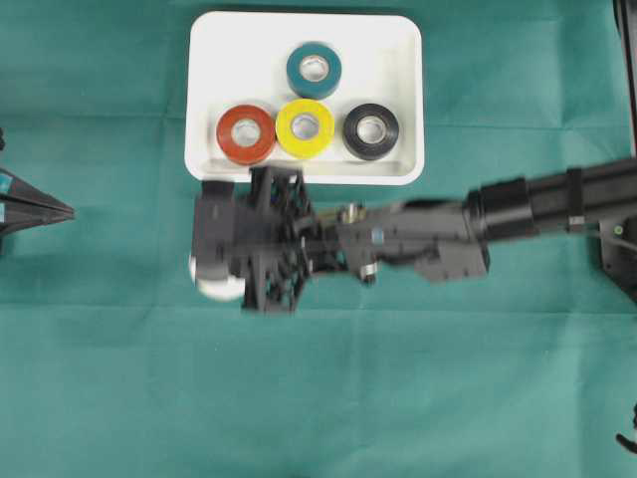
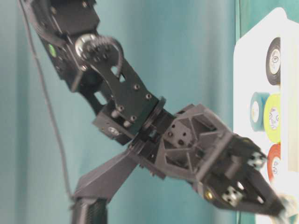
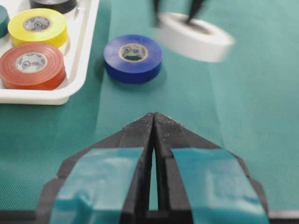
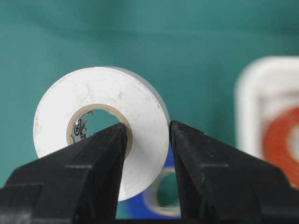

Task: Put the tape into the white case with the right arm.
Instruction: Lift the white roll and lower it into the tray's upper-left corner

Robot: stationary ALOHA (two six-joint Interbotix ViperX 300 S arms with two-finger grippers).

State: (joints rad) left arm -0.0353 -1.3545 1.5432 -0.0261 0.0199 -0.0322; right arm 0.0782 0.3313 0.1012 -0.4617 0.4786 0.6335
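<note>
A white tape [image 4: 100,116] roll hangs above the green cloth, with my right gripper [image 4: 148,135] shut on its wall, one finger in the core hole and one outside. In the overhead view the white tape [image 1: 214,286] peeks out under the right gripper [image 1: 206,269], just below the white case's [image 1: 398,40] lower-left corner. The case holds teal [image 1: 314,70], red [image 1: 246,133], yellow [image 1: 305,127] and black [image 1: 371,130] rolls. A blue tape [image 3: 133,58] roll lies flat on the cloth beside the case, under the lifted white tape [image 3: 196,37]. My left gripper [image 3: 154,116] is shut and holds nothing.
The left gripper [image 1: 60,211] rests at the left edge of the table, well apart from the case. The right arm's boom [image 1: 557,204] stretches in from the right across the middle. Green cloth covers the table on all sides.
</note>
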